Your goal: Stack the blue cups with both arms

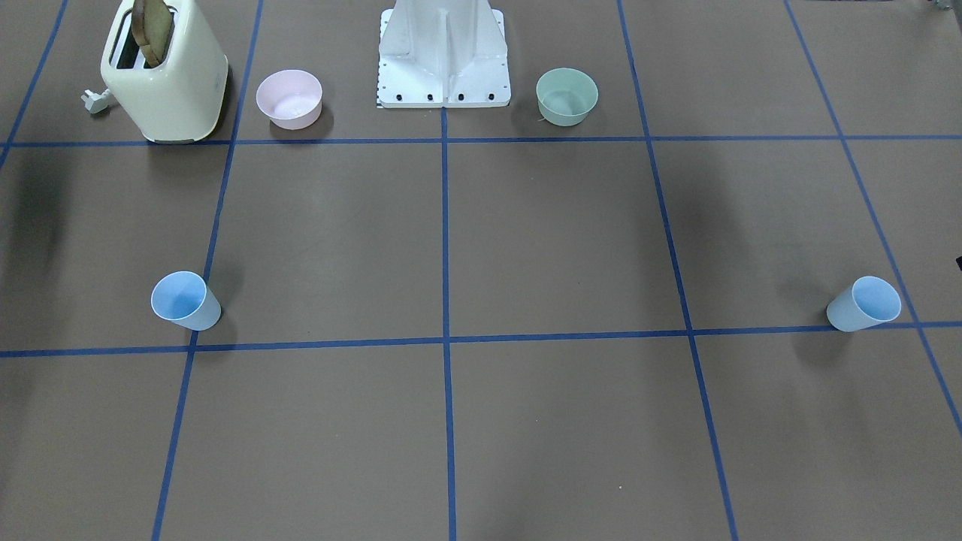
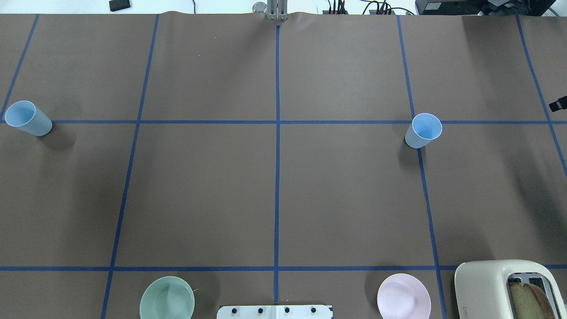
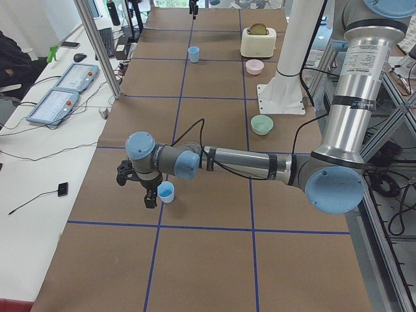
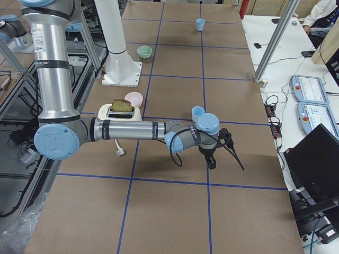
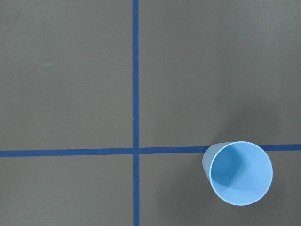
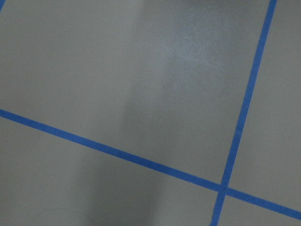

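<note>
The left arm point(image 3: 240, 162) hangs its jaws well above the table point(image 3: 214, 260). The left-hand cup point(image 3: 166, 192) stands upright just beside them, on the robot's side, not between them. How wide those jaws are, I cannot tell. That wrist's camera catches the cup down in a corner rather than dead centre. A straight drop from here would, I reckon, land a jaw on the rim and tip the cup, and it looks light enough to roll off.

The right arm point(image 4: 127, 128) is stretched out the same way, jaws pointing down, and again I cannot tell whether they are spread or closed. The right-hand cup point(image 2: 424, 130) stands upright off to one side of them, toward the middle of the table. That wrist's camera shows only table and blue tape point(image 6: 244, 103). The arm has to shift sideways first, and a low sweep could bat the cup along.

Neither cup is lifted and they are well apart, so nothing is stacked yet. A hard squeeze could bend the thin plastic, and a tilted carry would catch rim on rim.

Far behind both jaws, by the base point(image 2: 274, 311), sit the green bowl point(image 2: 167, 297), pink bowl point(image 2: 403, 296) and toaster point(image 2: 500, 288). Only a wide elbow swing would trouble them.
</note>
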